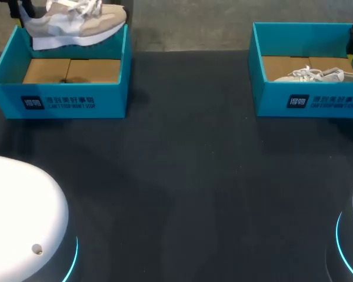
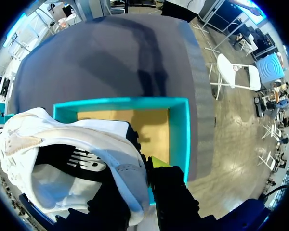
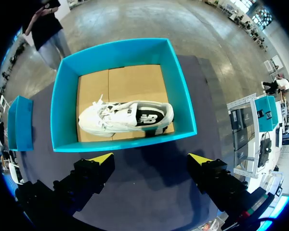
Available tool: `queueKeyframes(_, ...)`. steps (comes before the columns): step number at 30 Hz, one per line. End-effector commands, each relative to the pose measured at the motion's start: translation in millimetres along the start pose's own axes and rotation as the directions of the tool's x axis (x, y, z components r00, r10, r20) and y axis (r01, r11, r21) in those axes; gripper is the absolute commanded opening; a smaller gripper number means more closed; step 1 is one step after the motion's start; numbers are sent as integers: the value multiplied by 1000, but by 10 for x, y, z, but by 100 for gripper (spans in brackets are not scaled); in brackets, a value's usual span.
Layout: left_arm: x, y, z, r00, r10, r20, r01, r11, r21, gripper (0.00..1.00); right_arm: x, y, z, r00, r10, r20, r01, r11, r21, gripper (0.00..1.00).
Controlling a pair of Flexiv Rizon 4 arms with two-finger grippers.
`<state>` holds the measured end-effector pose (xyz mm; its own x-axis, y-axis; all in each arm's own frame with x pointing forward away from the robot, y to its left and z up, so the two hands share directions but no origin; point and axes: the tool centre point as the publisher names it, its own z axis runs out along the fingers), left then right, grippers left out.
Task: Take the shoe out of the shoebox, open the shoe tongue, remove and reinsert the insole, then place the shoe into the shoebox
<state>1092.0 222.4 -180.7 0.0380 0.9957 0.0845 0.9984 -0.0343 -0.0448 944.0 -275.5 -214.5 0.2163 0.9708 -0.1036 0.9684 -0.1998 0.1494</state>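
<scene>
Between the fingers of the left end effector (image 2: 137,180), a closed grip on the heel collar of the beige shoe (image 2: 72,144), one yellow tip showing against the heel and the other hidden behind the upper. Held in the air over the far edge of the left shoebox (image 2: 178,130), toe pointing toward the bench's middle in the head view, with only bare cardboard on the box floor beneath. Reads as the first step, taking the shoe out: lifted off the floor of the box but not yet carried beyond its outline or set down. Next, judging from this: bring it forward over the near wall and lower it sole-down onto the open bench (image 1: 182,176), slowly enough that a grip at the heel alone does not let the toe swing. At the right end effector (image 3: 149,159), fingers spread wide and holding nothing, hanging high over the right shoebox (image 3: 67,96), tips showing against the bench beside one long wall. Inside that box, a white shoe (image 3: 125,118) standing sole-down on the cardboard, close to that same wall, untouched. Likely wanted from this arm: steadying the beige shoe once down, for spreading the tongue and drawing the insole.
</scene>
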Motion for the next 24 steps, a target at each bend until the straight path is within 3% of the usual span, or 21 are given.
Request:
queueKeyframes(1, -182, -486, -96, 999, -15, -46, 10, 993, -115, 0, -1, -10, -1, 1000, 1, 0, -1, 1000, -2, 100)
queueKeyframes(7, -415, -813, -155, 998, -19, -55, 11, 991, -133, 0, -1, -10, -1, 1000, 1, 0, -1, 1000, -2, 100)
queueKeyframes(24, -924, -1464, -193, 998, -38, -45, 32, 992, -124, 0, -1, -10, -1, 1000, 1, 0, -1, 1000, -2, 100)
